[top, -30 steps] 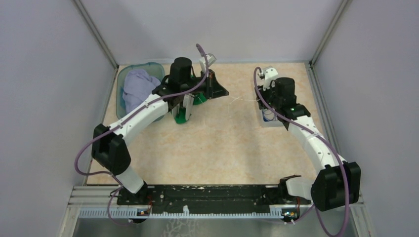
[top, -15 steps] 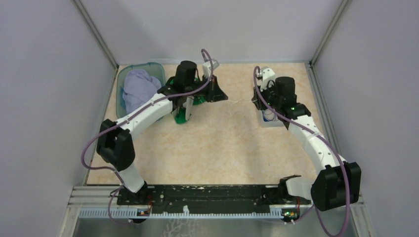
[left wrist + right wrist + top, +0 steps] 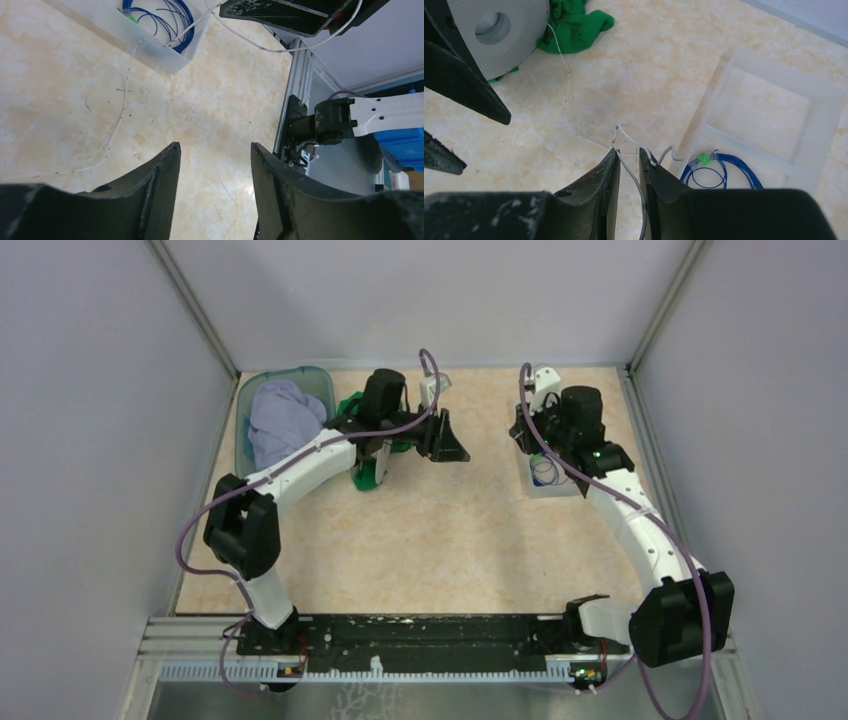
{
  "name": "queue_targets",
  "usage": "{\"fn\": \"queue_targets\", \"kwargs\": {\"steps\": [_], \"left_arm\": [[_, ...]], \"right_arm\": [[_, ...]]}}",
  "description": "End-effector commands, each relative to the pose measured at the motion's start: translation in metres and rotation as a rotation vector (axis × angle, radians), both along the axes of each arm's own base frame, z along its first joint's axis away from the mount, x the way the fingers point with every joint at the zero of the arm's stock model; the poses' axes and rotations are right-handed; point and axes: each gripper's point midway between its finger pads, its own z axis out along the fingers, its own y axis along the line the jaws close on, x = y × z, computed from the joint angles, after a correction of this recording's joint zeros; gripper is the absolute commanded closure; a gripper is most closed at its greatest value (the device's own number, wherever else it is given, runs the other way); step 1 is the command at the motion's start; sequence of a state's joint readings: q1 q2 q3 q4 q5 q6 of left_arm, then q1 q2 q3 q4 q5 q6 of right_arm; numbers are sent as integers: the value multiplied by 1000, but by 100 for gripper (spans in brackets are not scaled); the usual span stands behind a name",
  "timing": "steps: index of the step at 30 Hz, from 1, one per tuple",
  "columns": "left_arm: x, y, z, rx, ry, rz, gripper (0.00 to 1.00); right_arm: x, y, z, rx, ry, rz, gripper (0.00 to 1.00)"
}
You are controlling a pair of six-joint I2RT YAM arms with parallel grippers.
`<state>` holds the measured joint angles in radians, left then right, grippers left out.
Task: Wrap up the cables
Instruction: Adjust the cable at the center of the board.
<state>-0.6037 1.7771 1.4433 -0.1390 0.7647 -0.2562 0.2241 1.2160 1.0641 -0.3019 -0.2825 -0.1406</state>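
Between right jaws, nearly closed: white cable point(image 3: 568, 85) is pinched, run toward spool point(image 3: 519, 35) | left jaws: spread, empty, nearer spool.

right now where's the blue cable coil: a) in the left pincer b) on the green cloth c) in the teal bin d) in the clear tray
d: the blue cable lies looped inside the clear tray, as both wrist views show.

No writing, label, brand, number or sign can be read in any view; the spool point(image 3: 521, 25), clear tray point(image 3: 784, 75) and white arm casing point(image 3: 640, 530) show nothing legible.
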Motion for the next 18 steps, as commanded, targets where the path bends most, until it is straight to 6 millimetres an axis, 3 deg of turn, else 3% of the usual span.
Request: {"fn": "queue_targets", "kwargs": {"steps": [1,4,10,18], "left_arm": [[-10,-1,18,-70,-95,-74,35],[-7,-4,15,-74,-143,-83,26],[8,-11,7,-48,-355,-95,18],[6,-46,8,-57,-519,-183,15]], "right_arm": [[6,4,40,54,-69,3,79],[3,13,43,80,-48,45,80],[-12,28,48,110,-21,154,80],[-31,43,52,165,27,253,80]]}}
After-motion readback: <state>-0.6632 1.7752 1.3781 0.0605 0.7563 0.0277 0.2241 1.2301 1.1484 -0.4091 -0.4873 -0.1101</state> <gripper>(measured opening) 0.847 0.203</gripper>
